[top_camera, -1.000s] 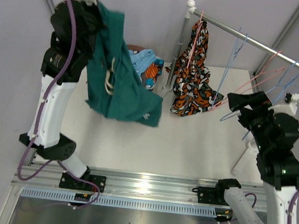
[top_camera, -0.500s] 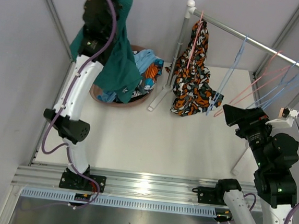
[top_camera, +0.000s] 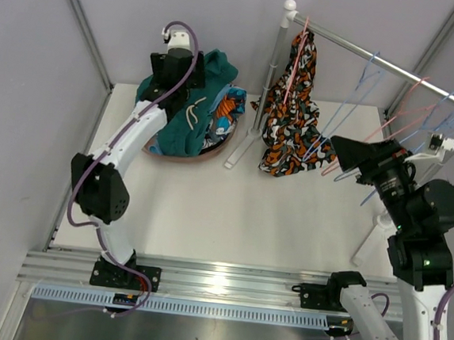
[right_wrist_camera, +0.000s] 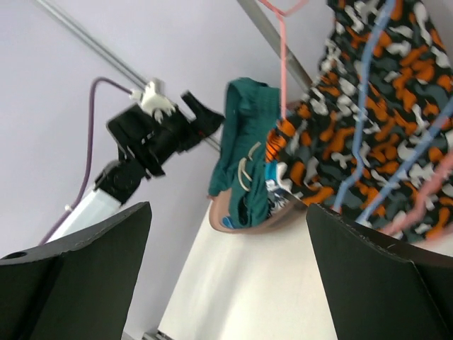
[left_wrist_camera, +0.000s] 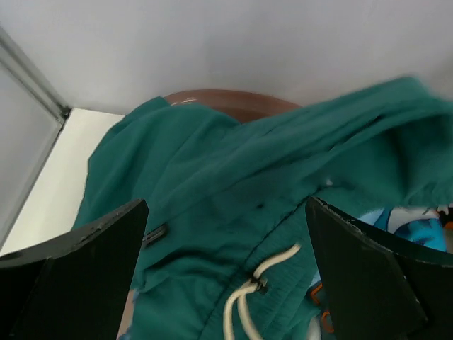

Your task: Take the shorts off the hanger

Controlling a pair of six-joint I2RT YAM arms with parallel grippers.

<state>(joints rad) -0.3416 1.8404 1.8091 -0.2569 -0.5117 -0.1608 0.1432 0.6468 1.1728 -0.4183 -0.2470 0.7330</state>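
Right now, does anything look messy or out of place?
The teal shorts lie heaped on top of the basket, one side draped over its rim rather than tucked inside. The camo shorts hang bunched and lopsided at the left end of the rail. Nothing looks spilled or damaged.

A basket (top_camera: 188, 158) at the table's (top_camera: 287, 215) far left holds heaped shorts (top_camera: 175, 130). Right of it, a rack (top_camera: 357, 50) bears hanging shorts (top_camera: 291, 116).

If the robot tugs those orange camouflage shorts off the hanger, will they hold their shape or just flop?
Probably flop: the camo shorts hang in loose folds from the pink hanger. They are likely light, since that thin hanger carries them. The hanger may swing on the rail when tugged.
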